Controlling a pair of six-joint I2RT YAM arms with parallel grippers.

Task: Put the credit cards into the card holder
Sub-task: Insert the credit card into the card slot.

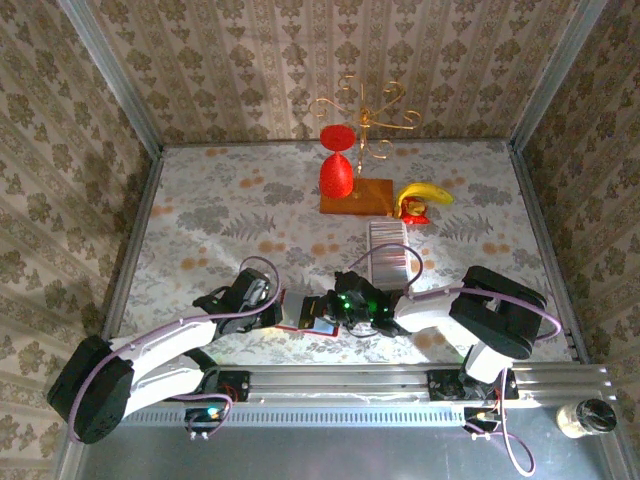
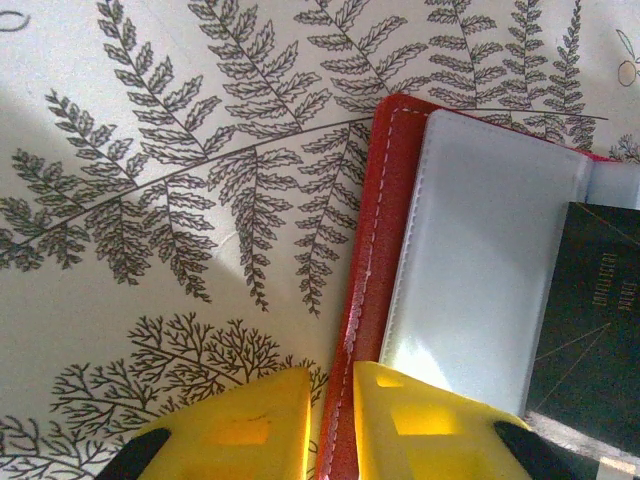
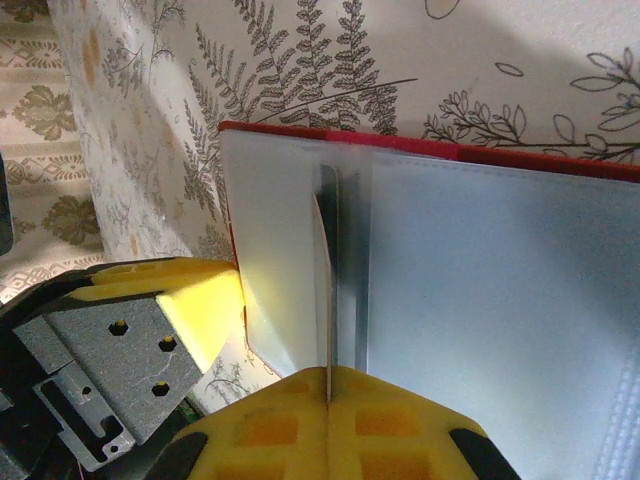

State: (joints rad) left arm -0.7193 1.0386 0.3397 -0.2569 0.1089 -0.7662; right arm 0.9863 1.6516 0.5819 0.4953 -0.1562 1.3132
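Basically, a card (image 3: 327, 290) is being pinched edge-on by the right gripper (image 3: 328, 378) over the open holder (image 3: 480, 300), lower-centre in the top view; its red edge is being straddled by the left gripper (image 2: 332, 385), grip unclear.

There is one small red fold-open card holder (image 2: 385, 200). One long row of thin pale cards (image 1: 392, 255) (too many to count). One thin black card (image 3: 325, 280) on its own. One red goblet glass (image 1: 336, 172), one brown wooden board (image 1: 357, 197), one yellow banana (image 1: 425, 193) and one curly gold wire stand (image 1: 365, 112). Two grippers: the left gripper (image 2: 332, 390) and the right gripper (image 3: 328, 380).
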